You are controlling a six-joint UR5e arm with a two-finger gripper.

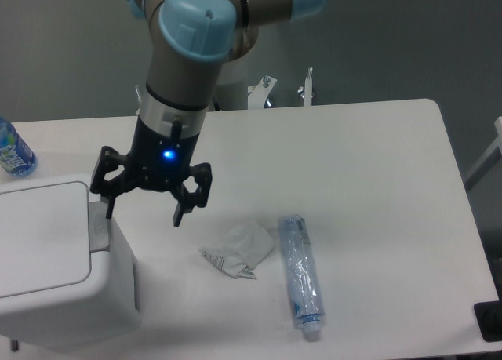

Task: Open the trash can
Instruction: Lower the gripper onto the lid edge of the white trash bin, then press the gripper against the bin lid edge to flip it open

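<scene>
Blue water bottle (13,150) at counter's left edge, partly cut off. Trash can (55,266) sits at the front-left corner of the white counter (369,172), lid flat and closed, grey push tab (98,223) on its right side. Pincer (145,209) spread wide, holding nothing, one fingertip just above the tab. Crumpled wrapper (239,250) mid-counter near front edge. Empty clear plastic bottle (300,278) lying just right of it.

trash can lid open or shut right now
Shut. The lid lies flat and flush on the trash can, no gap showing. The open claw hangs by its grey push tab.
</scene>
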